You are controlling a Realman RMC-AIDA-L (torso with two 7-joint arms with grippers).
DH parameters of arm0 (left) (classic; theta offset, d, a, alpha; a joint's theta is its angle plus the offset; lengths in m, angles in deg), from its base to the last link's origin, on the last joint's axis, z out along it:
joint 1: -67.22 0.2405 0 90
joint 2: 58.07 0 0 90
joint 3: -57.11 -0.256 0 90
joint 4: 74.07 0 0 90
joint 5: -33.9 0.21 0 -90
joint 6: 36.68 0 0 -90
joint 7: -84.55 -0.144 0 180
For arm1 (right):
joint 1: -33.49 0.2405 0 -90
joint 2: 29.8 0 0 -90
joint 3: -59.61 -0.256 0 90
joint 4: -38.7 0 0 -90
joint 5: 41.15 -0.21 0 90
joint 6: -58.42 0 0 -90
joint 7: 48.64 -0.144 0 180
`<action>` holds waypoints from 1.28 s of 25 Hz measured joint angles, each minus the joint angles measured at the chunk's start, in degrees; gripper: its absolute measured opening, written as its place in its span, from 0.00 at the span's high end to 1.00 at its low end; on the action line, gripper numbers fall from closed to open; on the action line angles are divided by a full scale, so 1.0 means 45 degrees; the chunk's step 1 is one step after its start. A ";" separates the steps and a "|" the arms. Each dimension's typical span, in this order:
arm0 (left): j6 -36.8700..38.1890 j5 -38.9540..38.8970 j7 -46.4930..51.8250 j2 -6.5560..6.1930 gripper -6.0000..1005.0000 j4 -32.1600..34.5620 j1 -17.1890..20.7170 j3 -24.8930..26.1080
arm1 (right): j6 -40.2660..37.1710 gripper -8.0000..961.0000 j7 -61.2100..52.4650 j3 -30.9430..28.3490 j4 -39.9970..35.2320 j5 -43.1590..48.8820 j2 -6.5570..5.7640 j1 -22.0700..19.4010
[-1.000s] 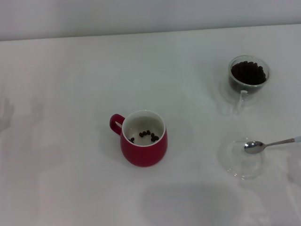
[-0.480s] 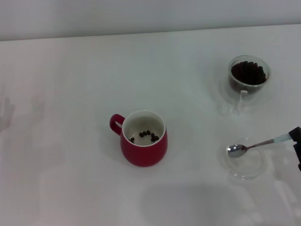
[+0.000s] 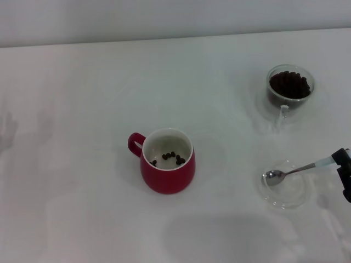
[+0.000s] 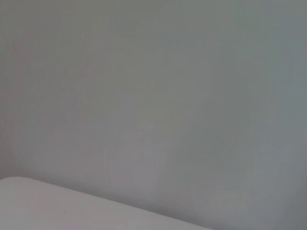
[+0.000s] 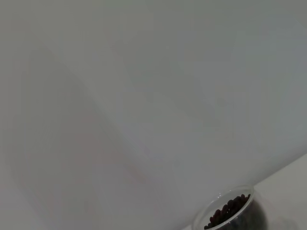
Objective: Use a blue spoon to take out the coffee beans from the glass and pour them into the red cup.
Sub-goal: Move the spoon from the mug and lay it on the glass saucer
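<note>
On a white surface (image 3: 82, 98), a red cup (image 3: 167, 170) with a white inside sits near the middle, its loop handle toward the robot's left, and a few coffee beans (image 3: 171, 158) already lie scattered on its bottom, so at least some beans appear to have gone in. Far more remain unmoved: the glass (image 3: 289, 87), well apart toward the right rear, holds a dark heap nearly up to its rim, and the right wrist view catches that same beaded rim and heap at its edge. After the pouring, the blue spoon (image 3: 290, 171) reaches in from the right with its shiny metal bowl, which looks empty, over a flat clear saucer (image 3: 286, 192) in front of the glass; whether the bowl touches the saucer cannot be told. The right tool (image 3: 344, 174) shows only as a dark shape at the frame's right edge, at the pale blue end of the spoon's handle and apparently holding it, though the grip itself is mostly cut off from sight. By this evidence the job is near its end, with letting go of the spoon on the saucer the likely next step. The left tool does not show in any view; its wrist camera sees only a blank wall and a pale edge.
</note>
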 joint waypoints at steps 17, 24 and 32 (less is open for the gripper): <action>-0.0011 -0.0029 -0.0001 0.0000 0.12 0.0000 -0.0020 0.0000 | 0.0000 0.84 -0.0076 0.0197 -0.0160 0.0012 -0.0006 0.0019; -0.0011 -0.0038 0.0000 0.0000 0.12 0.0000 -0.0020 0.0001 | 0.0264 0.64 -0.0719 0.0265 -0.0392 0.0015 -0.0017 0.0121; -0.0003 -0.0038 0.0000 0.0000 0.12 0.0015 -0.0017 0.0000 | 0.0314 0.56 -0.0730 0.0309 -0.0443 -0.0059 -0.0011 0.0064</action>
